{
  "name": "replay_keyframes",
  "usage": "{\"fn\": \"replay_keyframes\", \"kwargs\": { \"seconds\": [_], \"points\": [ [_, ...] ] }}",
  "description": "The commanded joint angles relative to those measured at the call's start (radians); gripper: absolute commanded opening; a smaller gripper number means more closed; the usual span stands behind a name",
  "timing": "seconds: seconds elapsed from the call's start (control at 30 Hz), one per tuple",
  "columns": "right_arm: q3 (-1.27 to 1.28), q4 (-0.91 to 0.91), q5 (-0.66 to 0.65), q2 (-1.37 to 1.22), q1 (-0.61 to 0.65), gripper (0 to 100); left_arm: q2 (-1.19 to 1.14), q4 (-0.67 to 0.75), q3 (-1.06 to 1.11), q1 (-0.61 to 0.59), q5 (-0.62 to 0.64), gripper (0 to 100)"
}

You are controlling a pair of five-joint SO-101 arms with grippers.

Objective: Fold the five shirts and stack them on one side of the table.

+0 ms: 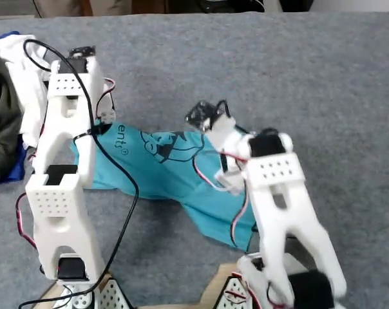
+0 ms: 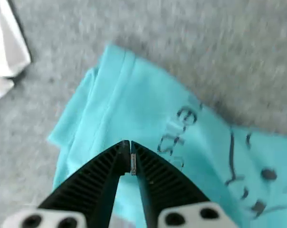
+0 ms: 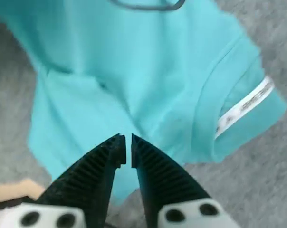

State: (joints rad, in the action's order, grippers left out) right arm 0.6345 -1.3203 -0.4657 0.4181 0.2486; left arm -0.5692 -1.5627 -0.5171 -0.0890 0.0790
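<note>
In right wrist view: teal shirt [image 3: 134, 71], collar label [image 3: 243, 107].

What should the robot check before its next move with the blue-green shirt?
1. Teal shirt lying flat: not ok, it is rumpled and twisted.
2. Left gripper open for grabbing: not ok, shut over the shirt.
3. Right gripper open for grabbing: not ok, shut over the shirt near the collar.
4. Pile of other shirts out of the way: ok, apart from the teal shirt, at the table's edge.
5. Black cable off the shirt: not ok, it runs across it in the high view.
</note>
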Motion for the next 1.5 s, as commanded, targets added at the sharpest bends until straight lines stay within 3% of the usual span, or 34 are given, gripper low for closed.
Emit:
{"fn": "replay_keyframes", "kwargs": {
  "seconds": [0.0, 0.4, 0.8, 1.0, 1.2, 1.37, 1.47],
  "points": [
    [-0.140, 0.034, 0.021, -0.117, 0.004, 3.0, 0.061, 0.098, 0.035, -0.009, 0.029, 2],
    [-0.633, 0.083, 0.026, -0.731, -0.131, 3.0, 0.061, 0.325, 0.293, -0.014, 0.032, 2],
    [-1.538, -0.281, 0.020, -1.349, -0.246, 3.0, 0.061, 0.325, 0.308, -0.112, 0.026, 2],
    [-1.977, -0.442, 0.020, -1.580, -0.254, 3.0, 0.061, 0.325, 0.302, -0.118, -0.038, 2],
    [-2.134, -0.463, 0.020, -1.667, -0.259, 3.0, 0.061, 0.324, 0.301, -0.118, -0.038, 2],
    [-2.124, -0.466, 0.020, -1.537, -0.254, 3.0, 0.073, 0.287, 0.290, -0.114, -0.114, 2],
    [-2.052, -0.466, -0.002, -1.405, -0.245, 3.0, 0.067, 0.160, 0.190, -0.121, -0.155, 11]
  ]
}}
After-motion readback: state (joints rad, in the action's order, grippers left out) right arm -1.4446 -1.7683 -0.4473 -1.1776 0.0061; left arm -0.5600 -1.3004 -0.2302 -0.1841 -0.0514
